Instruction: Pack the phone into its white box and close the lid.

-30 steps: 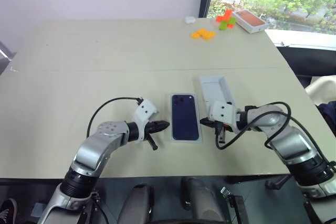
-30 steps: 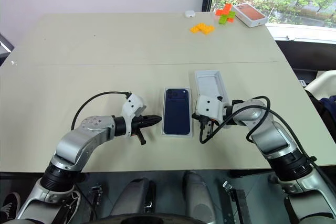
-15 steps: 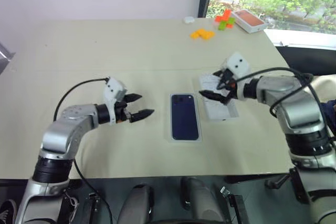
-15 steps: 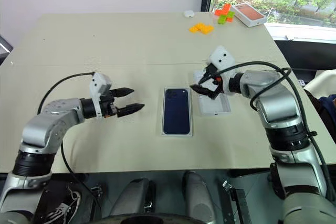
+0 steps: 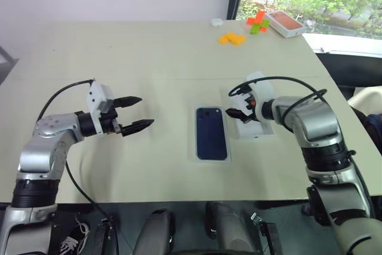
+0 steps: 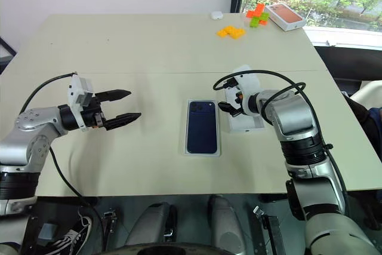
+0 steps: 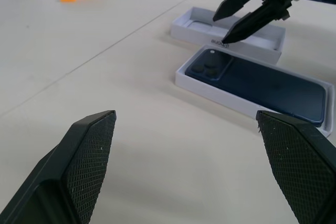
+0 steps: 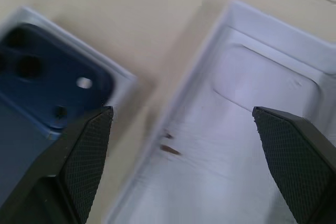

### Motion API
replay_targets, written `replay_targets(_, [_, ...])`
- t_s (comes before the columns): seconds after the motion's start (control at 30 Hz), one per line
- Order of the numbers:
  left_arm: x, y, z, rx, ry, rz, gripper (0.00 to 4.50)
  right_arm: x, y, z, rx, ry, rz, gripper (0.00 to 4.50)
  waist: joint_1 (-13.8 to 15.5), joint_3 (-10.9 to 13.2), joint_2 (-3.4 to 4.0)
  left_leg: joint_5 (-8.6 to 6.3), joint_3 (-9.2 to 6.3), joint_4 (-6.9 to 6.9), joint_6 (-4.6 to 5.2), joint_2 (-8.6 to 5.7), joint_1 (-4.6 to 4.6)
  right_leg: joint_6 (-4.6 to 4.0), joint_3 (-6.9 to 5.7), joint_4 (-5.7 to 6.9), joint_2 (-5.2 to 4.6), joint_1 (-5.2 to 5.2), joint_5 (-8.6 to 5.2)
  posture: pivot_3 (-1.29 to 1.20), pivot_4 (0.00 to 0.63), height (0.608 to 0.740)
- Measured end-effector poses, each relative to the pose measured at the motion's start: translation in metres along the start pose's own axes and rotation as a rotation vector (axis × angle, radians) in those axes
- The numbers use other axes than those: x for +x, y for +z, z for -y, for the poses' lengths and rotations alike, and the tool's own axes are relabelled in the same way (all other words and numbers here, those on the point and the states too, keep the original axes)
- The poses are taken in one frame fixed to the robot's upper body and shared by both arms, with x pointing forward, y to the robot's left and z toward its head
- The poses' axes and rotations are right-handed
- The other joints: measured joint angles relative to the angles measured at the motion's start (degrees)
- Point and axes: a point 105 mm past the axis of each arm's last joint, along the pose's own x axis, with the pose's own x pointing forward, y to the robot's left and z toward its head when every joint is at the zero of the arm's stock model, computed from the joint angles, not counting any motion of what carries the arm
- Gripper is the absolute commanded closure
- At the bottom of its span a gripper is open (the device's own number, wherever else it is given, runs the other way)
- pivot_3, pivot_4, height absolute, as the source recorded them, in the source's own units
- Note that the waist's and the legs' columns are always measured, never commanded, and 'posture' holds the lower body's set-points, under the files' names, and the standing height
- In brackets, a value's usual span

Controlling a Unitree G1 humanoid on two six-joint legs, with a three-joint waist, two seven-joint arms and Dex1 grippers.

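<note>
The dark navy phone (image 5: 211, 133) lies camera side up in the middle of the table. A white rim frames it, apparently the white box (image 7: 210, 85). Just to its right the lid (image 5: 255, 125) lies with its white inside facing up and a rounded embossed shape on its floor. My right gripper (image 7: 220, 28) hangs open over the lid's edge nearest the phone, holding nothing. My left gripper (image 5: 146, 110) is open and empty, well to the left of the phone and above the table.
At the far right corner sit orange blocks (image 5: 230, 39), red and green blocks (image 5: 257, 22), a white box with an orange-red top (image 5: 285, 22) and a small white object (image 5: 216, 21). The table's right edge (image 5: 340, 97) runs well to the right of the lid.
Both grippers went from shut to open. My left arm swung left and up, away from the phone. My right gripper rose, turned and moved forward over the lid.
</note>
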Motion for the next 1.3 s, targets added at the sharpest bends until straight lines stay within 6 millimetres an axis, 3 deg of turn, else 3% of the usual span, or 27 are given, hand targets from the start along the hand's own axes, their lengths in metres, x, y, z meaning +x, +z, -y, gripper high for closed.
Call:
replay_targets(0.07, [0.001, 0.001, 0.000, 0.003, 0.004, 0.004, 0.00, 0.001, -0.002, 0.000, -0.008, -0.005, -0.009, 0.05, -0.04, 0.00, 0.00, 0.00, -0.01, -0.01, 0.00, 0.02, 0.00, 0.01, -0.01, 0.01, 0.02, 0.00, 0.00, 0.00, 0.150, 0.740])
replay_targets(0.17, [0.003, 0.003, 0.001, 0.008, 0.010, 0.017, 0.00, 0.003, -0.004, 0.000, -0.026, -0.016, -0.021, 0.88, -0.17, 0.00, 0.00, 0.00, -0.01, -0.01, 0.00, 0.04, 0.01, 0.01, 0.00, 0.02, 0.04, 0.00, 0.00, 0.00, 0.150, 0.740])
replay_targets(0.4, [0.004, 0.005, 0.001, 0.014, 0.021, 0.023, 0.00, 0.006, -0.007, -0.007, -0.027, -0.007, -0.019, 4.28, -0.13, 0.00, 0.00, 0.00, -0.02, 0.00, 0.00, 0.05, 0.03, 0.01, 0.00, 0.03, 0.08, 0.01, 0.00, 0.00, 0.150, 0.740])
replay_targets(0.43, [0.005, 0.006, 0.001, 0.015, 0.022, 0.024, 0.00, 0.006, -0.007, -0.007, -0.027, -0.014, -0.018, 4.42, -0.11, -0.01, -0.01, 0.00, -0.01, 0.01, 0.00, 0.05, 0.03, 0.01, 0.00, 0.03, 0.07, 0.02, 0.00, 0.00, 0.150, 0.740])
replay_targets(0.57, [0.006, 0.010, 0.001, 0.024, 0.023, 0.030, 0.00, 0.009, -0.017, -0.009, -0.030, -0.020, -0.042, 4.42, -0.09, -0.01, -0.01, 0.00, -0.01, 0.01, 0.00, 0.04, 0.02, 0.01, 0.00, 0.01, 0.07, 0.02, 0.00, 0.00, 0.150, 0.740])
replay_targets(0.8, [0.007, 0.011, -0.001, 0.016, 0.038, 0.034, 0.00, 0.007, -0.010, -0.003, -0.002, -0.028, -0.025, 4.42, -0.15, 0.00, 0.00, 0.00, -0.01, 0.01, 0.00, 0.05, 0.03, 0.01, 0.00, 0.01, 0.09, 0.02, 0.00, 0.00, 0.150, 0.740])
replay_targets(0.87, [0.008, 0.012, -0.001, 0.017, 0.040, 0.037, 0.00, 0.005, -0.001, -0.002, 0.053, -0.009, 0.006, 4.42, -0.23, 0.00, 0.00, 0.00, -0.01, 0.01, 0.00, 0.06, 0.03, 0.01, 0.01, 0.01, 0.11, 0.02, 0.00, 0.00, 0.150, 0.740])
replay_targets(1.07, [0.009, 0.015, -0.006, 0.020, 0.060, 0.047, 0.00, -0.013, 0.053, -0.015, 0.279, 0.175, 0.191, 4.42, -0.19, 0.00, 0.01, 0.00, -0.07, -0.01, 0.00, 0.12, 0.03, 0.01, -0.02, 0.04, 0.16, 0.00, 0.01, 0.00, 0.150, 0.740])
replay_targets(1.17, [0.009, 0.015, -0.009, 0.014, 0.073, 0.049, 0.00, -0.028, 0.083, -0.037, 0.502, 0.436, 0.283, 4.42, -0.19, 0.02, 0.03, 0.00, -0.07, -0.02, 0.00, 0.12, 0.00, 0.00, -0.02, 0.07, 0.12, -0.03, 0.02, 0.00, 0.150, 0.740])
replay_targets(1.3, [0.009, 0.018, -0.012, 0.017, 0.088, 0.058, 0.00, -0.046, 0.102, -0.056, 0.604, 0.677, 0.359, 4.42, -0.03, 0.00, 0.03, -0.02, -0.13, -0.07, 0.02, 0.08, -0.01, -0.01, -0.08, 0.07, 0.03, -0.04, 0.02, 0.00, 0.150, 0.740])
